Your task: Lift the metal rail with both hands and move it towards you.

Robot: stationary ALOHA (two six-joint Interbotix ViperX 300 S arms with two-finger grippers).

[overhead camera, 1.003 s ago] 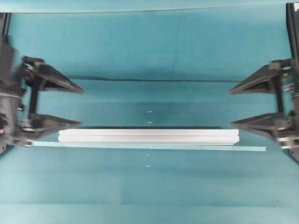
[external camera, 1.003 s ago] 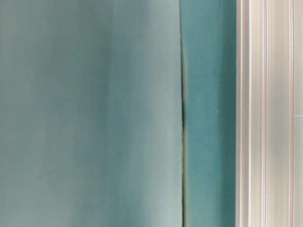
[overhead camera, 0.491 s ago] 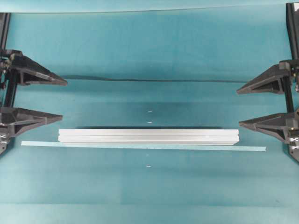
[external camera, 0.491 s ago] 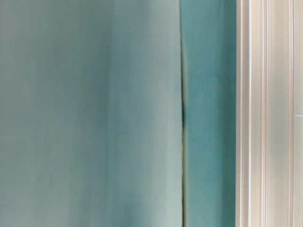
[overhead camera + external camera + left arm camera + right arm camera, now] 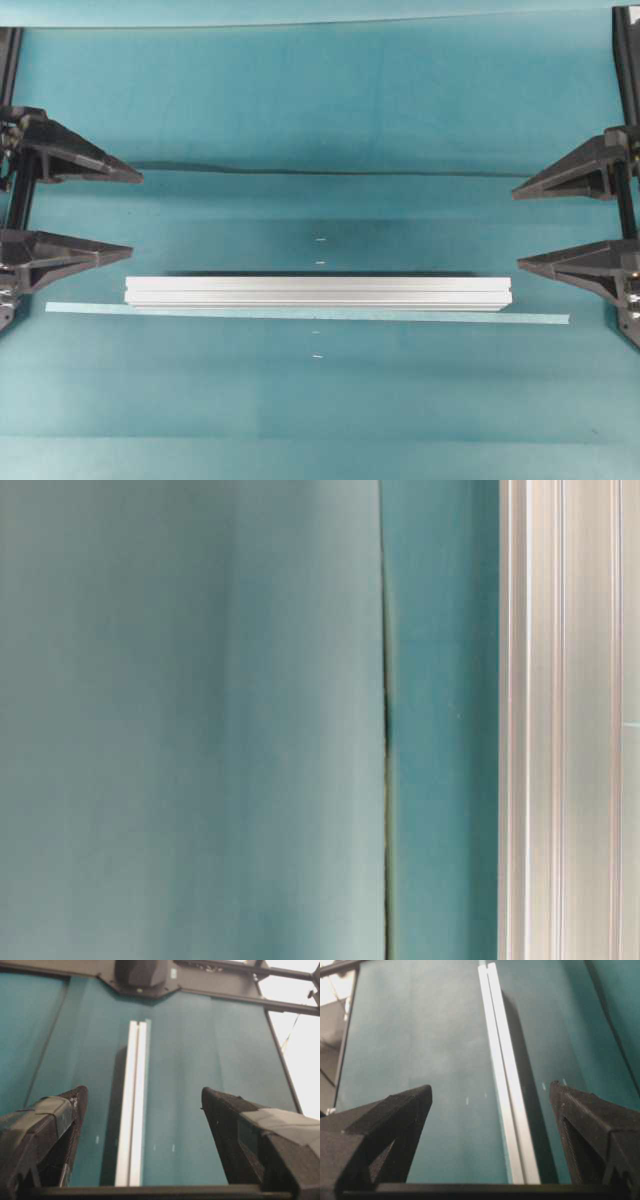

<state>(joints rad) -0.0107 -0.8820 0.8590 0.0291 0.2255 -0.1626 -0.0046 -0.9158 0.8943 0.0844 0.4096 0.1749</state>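
A thin pale tape strip (image 5: 540,318) lies flat on the teal table (image 5: 320,100).

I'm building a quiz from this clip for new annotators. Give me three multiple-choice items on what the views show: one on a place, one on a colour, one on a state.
1. Where does the pale tape strip lie relative to the metal rail in the overhead view?
A. Along its lower edge
B. Across its top
C. Far above it

2. What colour is the table surface?
A. Red
B. Teal
C. White

3. How do the left gripper and right gripper stand?
A. Both shut on the rail
B. One holding the tape
C. Both open, clear of the rail

Answers:
1 A: the strip runs beneath the rail, sticking out past both ends.
2 B: teal in every view.
3 C: fingers spread, gaps before the rail ends.
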